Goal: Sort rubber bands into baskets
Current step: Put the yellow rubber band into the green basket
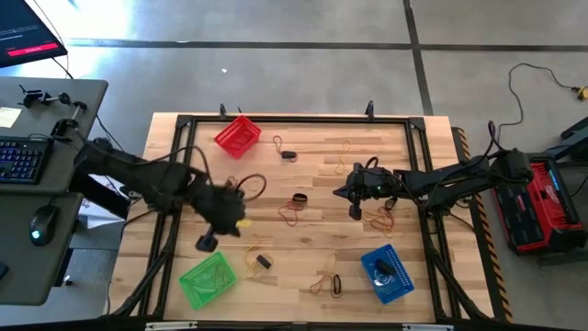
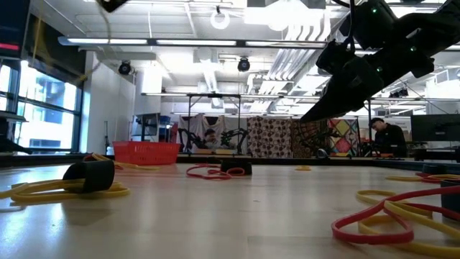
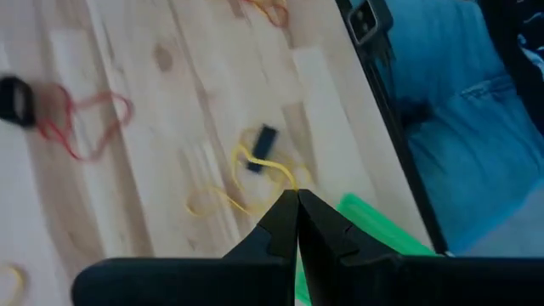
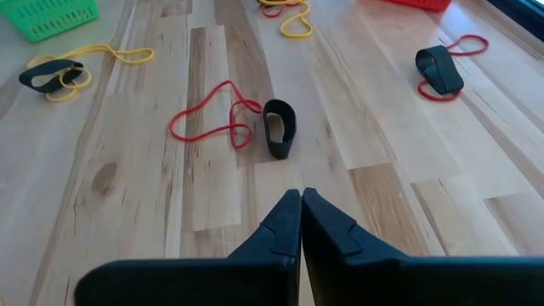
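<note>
Left hand hovering just above green basket, fingers pressed together, holding a yellow band. Yellow band with black band lying just right of green basket. Red basket sitting far up surface from green basket. Right hand hanging well right of green basket, fingers closed, empty, near red band and black band. Blue basket sitting farthest right, level with green basket.
</note>
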{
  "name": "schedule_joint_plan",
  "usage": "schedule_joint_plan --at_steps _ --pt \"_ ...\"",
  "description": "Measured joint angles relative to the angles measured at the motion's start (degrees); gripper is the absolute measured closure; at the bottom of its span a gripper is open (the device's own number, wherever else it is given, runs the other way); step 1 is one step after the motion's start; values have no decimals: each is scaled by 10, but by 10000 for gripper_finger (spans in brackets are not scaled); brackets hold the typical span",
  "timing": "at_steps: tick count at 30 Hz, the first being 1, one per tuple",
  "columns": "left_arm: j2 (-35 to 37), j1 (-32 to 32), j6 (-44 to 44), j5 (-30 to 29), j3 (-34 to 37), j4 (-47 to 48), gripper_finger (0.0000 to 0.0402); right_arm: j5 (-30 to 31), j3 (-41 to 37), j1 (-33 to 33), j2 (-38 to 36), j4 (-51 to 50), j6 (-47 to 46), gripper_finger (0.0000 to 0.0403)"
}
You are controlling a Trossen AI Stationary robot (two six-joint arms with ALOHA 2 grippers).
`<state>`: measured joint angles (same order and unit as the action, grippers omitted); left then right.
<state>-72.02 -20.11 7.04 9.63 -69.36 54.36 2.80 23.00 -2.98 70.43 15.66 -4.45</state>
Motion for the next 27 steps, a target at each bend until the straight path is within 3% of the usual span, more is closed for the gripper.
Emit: schedule_joint_plan --at_steps 6,14,27 --pt "0 -77 120 -57 0 37 401 0 0 0 0 -1 0 402" --pt "0 -161 251 -80 0 46 401 0 0 0 0 -1 0 402" --pt "0 -229 332 -135 0 45 401 0 0 0 0 -1 0 402"
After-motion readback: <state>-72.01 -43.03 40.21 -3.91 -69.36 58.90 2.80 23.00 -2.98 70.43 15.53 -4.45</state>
